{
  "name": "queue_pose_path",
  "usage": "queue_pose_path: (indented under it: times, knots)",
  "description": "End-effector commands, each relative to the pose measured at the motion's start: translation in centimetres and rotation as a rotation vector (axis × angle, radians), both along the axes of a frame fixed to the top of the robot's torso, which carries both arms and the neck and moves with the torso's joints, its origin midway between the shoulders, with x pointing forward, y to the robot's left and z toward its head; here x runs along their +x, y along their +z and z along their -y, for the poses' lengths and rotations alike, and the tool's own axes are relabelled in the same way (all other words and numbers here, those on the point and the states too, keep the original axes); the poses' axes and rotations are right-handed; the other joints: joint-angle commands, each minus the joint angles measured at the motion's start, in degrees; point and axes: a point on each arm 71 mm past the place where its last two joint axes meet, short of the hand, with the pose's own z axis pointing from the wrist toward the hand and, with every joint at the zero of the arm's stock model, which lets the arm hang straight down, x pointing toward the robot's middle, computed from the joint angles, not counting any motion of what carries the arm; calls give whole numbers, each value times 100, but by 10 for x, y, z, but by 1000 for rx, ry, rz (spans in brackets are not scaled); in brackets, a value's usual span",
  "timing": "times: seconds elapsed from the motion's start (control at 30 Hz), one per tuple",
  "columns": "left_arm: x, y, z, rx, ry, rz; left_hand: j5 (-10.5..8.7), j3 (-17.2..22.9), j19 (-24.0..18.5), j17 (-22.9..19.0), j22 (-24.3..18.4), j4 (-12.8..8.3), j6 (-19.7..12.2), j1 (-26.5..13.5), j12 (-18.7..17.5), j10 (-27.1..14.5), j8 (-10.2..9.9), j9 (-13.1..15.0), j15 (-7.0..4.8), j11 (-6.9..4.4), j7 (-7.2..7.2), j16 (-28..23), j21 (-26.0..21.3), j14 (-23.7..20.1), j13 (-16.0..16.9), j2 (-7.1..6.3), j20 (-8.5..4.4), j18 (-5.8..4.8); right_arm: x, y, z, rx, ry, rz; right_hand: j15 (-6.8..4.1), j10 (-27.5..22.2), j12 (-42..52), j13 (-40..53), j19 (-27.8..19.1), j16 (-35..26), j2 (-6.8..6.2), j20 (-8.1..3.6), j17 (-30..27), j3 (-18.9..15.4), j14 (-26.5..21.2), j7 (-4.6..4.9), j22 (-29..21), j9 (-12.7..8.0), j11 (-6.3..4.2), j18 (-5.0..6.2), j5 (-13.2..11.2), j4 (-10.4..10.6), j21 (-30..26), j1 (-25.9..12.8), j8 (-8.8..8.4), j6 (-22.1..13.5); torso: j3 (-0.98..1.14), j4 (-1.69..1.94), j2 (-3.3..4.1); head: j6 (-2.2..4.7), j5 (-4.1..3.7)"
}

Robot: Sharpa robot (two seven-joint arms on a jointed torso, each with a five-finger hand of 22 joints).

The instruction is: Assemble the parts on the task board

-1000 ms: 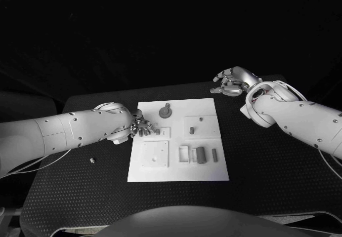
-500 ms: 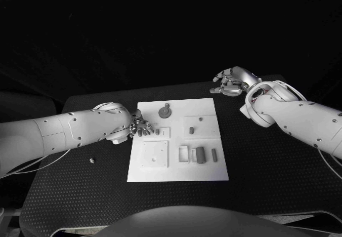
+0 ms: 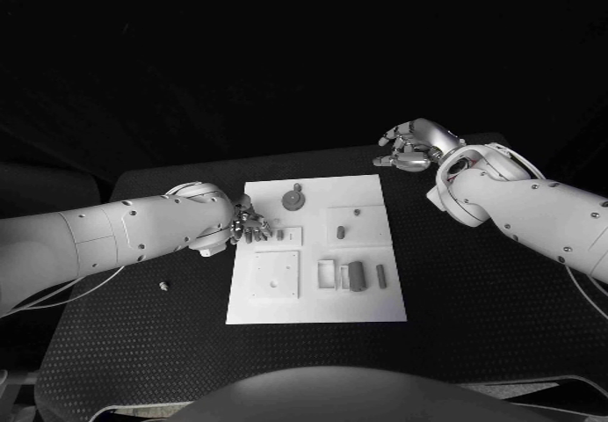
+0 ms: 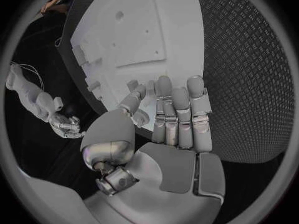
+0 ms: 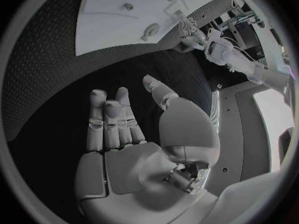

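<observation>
- We saw the white task board (image 3: 317, 251) lying flat in the middle of the black counter (image 3: 481, 290).
- The left robot hand (image 3: 249, 225) was at the left edge of the board, beside a small square block (image 3: 290, 235). From its wrist we saw the fingers (image 4: 181, 109) lying straight and close side by side, with nothing in them.
- The right robot hand (image 3: 408, 149) was over the far right corner of the counter, well apart from the board. Its fingers (image 5: 112, 119) were a little apart and held nothing.
- A round part with a knob (image 3: 294, 199) sat near the far end of the board.
- A small peg (image 3: 341, 232) stood in a square plate on the right side.
- Long grey parts (image 3: 356, 274) lay side by side near the close end.
- A tiny piece (image 3: 165, 286) lay on the counter, left of the board.
</observation>
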Motion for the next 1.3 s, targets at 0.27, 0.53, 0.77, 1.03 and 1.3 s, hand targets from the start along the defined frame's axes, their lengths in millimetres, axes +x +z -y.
queue_pose_path:
  times: [0.27, 0.53, 0.77, 1.03, 1.3]
  knots:
    - [0, 1, 5, 8, -24, 12, -121, -74, -25, -12, 104, 8, 13, -38, 32, -37, -29, 8, -20, -12, 17, 26, 23, -28, -3, -131, -21, 93, 0, -1, -1, -4, 9, -6, 0, -30, 37, -9, 13, -27, 27, -38, -9, 9, -35, 98, 58, -7, -7, 88, -6, 44, -30, -46, 11, -62, 6, -3, 1, 0, 2]
    - [-1, 1, 6, -35, 1, 6, -521, -164, -25, -28, 87, 53, 13, -261, 31, -38, -40, 6, -27, -16, 14, 18, 4, -26, -14, -255, -28, 100, 0, -1, -1, -4, 8, -7, 0, -31, 38, -9, 12, -28, 27, -37, -9, 8, -36, 98, 58, -8, -7, 88, -6, 47, -32, -50, 11, -63, 2, -1, -1, 0, -11]
    - [-1, 1, 5, -48, 12, 9, -540, -271, -24, -34, 79, 89, 15, -504, 31, -35, -43, 9, -33, -22, 9, 19, -12, -22, -19, -337, -35, 108, 0, -1, 0, -4, 7, -6, 0, -31, 38, -10, 12, -28, 27, -37, -10, 8, -37, 98, 58, -8, -7, 88, -6, 48, -33, -50, 11, -63, 2, -4, -2, 0, -11]
    - [-1, 1, 3, -53, 22, 13, -504, -268, -13, -35, 80, 62, 23, -511, 36, -28, -39, 13, -41, -28, 3, 23, -11, -15, -19, -293, -42, 115, 0, -1, 0, -5, 7, -7, 0, -31, 39, -11, 12, -28, 26, -37, -10, 8, -37, 98, 58, -9, -7, 88, -6, 49, -34, -49, 11, -64, -3, 3, 2, 0, -21]
    - [-1, 2, -3, -44, 38, 19, -399, -169, 0, -41, 86, 12, 27, -390, 42, -24, -39, 19, -45, -30, 2, 26, -10, -8, -22, -91, -42, 113, 0, -1, 0, -5, 6, -7, 0, -32, 40, -11, 12, -29, 26, -36, -11, 8, -37, 99, 58, -10, -6, 88, -6, 51, -35, -50, 11, -64, -4, 1, 0, 0, -14]
